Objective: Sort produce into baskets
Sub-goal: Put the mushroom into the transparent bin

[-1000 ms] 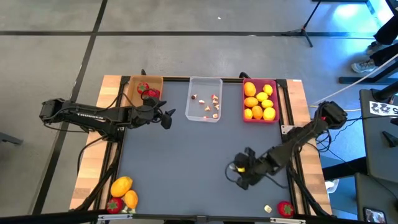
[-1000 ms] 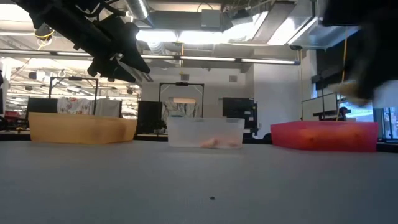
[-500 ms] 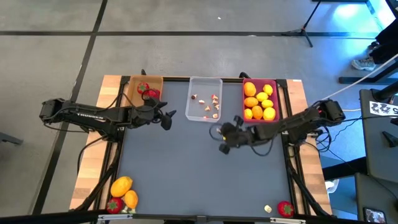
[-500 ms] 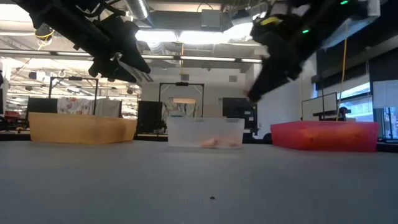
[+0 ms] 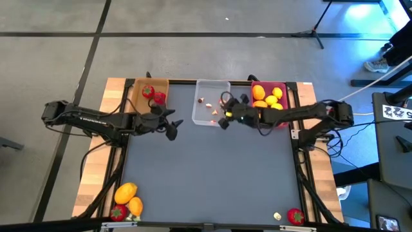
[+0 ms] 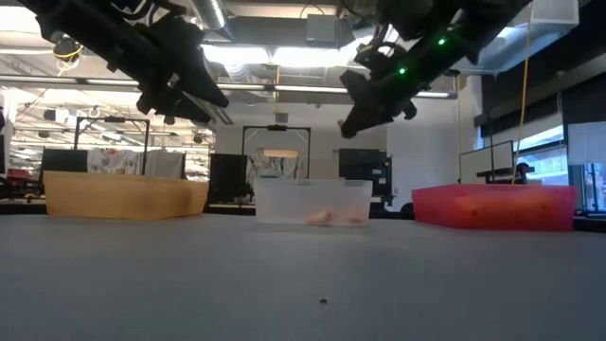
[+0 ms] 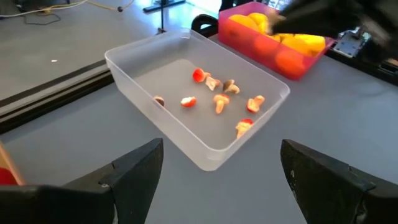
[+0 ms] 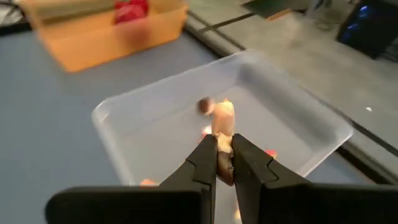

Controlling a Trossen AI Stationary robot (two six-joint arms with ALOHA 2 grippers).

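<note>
Fingers of the right gripper (image 8: 224, 163) pinch a small mushroom piece (image 8: 224, 118), held above the near rim of the clear basket (image 5: 212, 87); the left gripper (image 5: 172, 124) hovers with fingers spread and empty, just off that basket's left side; at the table's near edge lie loose oranges (image 5: 127, 193) and strawberries (image 5: 295, 215); farther off, mushroom bits (image 7: 219, 99) dot the clear basket, which stands between the tan basket (image 5: 136, 87) holding strawberries and the pink basket (image 5: 255, 120) full of yellow and orange fruit.
</note>
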